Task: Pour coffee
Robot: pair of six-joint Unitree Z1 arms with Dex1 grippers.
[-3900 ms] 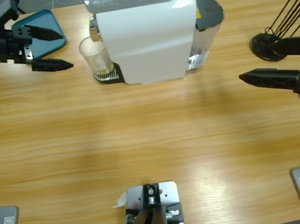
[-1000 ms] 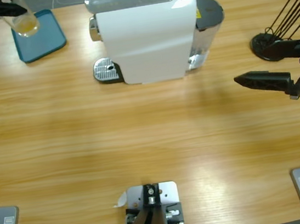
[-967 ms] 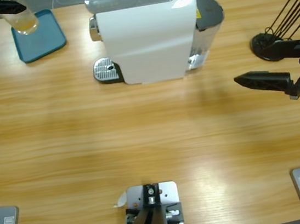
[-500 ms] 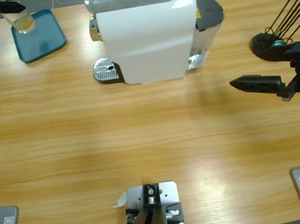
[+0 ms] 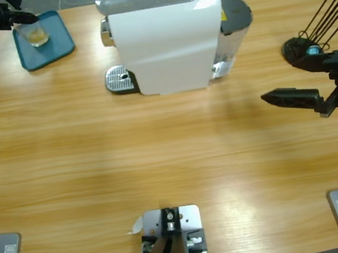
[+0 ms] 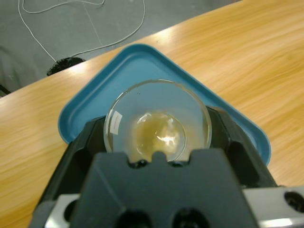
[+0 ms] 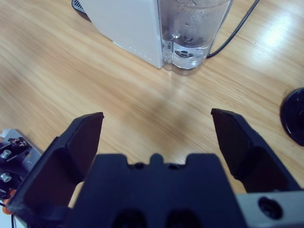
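Table (image 5: 161,165) lies bare across the near half in the high view, so neither arm has anything to work around there. To the right, the right gripper (image 5: 290,96) hangs over the wood with its jaws spread wide and empty, well apart from the glass; I judge it is parked out of the way. Further back stands the white coffee machine (image 5: 167,39), its drip grate (image 5: 119,80) vacant and its clear water tank (image 7: 192,28) at the rear. In the far left corner, the left gripper (image 6: 156,142) has its jaws pinching the glass (image 6: 157,121) from either side, held upright over the blue tray (image 6: 142,66), which likely serves as the serving spot. The coffee (image 6: 159,135) is a shallow amber layer in the bottom of that glass. Whether the glass base touches the tray cannot be told.
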